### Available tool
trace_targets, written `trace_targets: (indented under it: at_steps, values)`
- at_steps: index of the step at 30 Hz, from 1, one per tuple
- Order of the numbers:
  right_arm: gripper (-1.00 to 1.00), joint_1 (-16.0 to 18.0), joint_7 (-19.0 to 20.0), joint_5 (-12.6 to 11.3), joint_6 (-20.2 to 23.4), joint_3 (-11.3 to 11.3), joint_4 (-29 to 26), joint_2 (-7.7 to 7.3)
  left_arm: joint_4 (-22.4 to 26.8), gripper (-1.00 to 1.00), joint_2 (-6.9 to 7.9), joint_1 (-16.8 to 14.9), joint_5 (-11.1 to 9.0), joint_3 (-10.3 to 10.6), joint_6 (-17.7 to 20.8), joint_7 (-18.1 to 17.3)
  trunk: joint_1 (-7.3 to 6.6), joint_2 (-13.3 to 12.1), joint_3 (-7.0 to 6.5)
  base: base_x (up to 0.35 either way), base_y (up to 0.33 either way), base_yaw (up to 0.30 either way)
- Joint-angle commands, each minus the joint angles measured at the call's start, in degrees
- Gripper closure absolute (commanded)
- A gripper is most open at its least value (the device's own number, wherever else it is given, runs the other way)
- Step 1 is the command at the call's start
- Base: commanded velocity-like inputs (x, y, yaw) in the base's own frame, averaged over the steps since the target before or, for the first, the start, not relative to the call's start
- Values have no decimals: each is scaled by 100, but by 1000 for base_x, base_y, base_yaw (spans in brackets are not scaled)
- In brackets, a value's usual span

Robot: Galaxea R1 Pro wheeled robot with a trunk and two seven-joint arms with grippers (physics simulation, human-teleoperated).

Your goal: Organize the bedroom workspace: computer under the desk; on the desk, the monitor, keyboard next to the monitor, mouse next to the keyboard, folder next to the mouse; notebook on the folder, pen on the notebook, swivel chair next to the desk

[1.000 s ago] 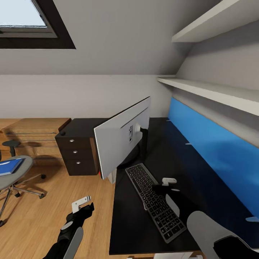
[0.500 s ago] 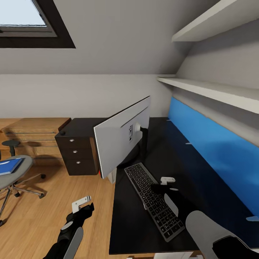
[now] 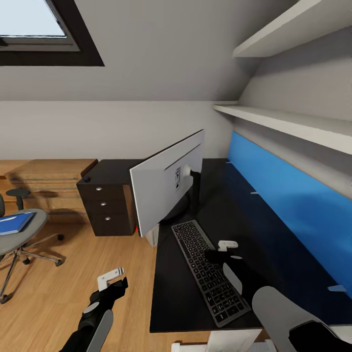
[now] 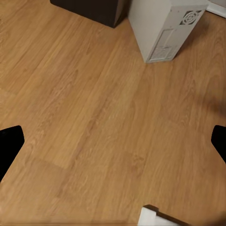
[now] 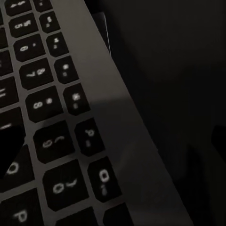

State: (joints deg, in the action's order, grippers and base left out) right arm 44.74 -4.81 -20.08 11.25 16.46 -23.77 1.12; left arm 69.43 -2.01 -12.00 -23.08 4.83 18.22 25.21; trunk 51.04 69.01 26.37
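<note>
Above the black desk, the right gripper hangs low over the keyboard, close to its long edge nearest the blue back panel — its fingers are spread, and that edge shows between them. In the right wrist view the keyboard's dark keys and silver-grey frame sit very close, lying flat on the dark desktop. The keyboard lies just in front of the monitor, which stands on the desk with its pale grey back toward the camera. The left gripper hovers over the light wood floor beside the desk, holding nothing, its fingers set wide apart in the left wrist view. That view looks down on the computer — a light grey tower standing on the floor beside a dark cabinet. Well apart at the far left, the swivel chair carries the blue folder on its seat. A dark three-drawer cabinet stands between chair and desk.
</note>
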Motion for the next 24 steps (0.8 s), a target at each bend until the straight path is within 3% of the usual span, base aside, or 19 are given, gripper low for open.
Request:
trace_targets:
  at_steps: [1, 24]
  values:
    - [-100, 0, -52, -75, 26, 59, 104, -6, 10, -100, 7, -4, -48, 9, 15, 45, 0, 3, 7, -27, 0, 0]
    - [-100, 0, -72, -66, 17, 50, 107, -6, 9, -100, 69, -3, -48, 10, 6, 45, 0, 3, 7, -144, 17, 0]
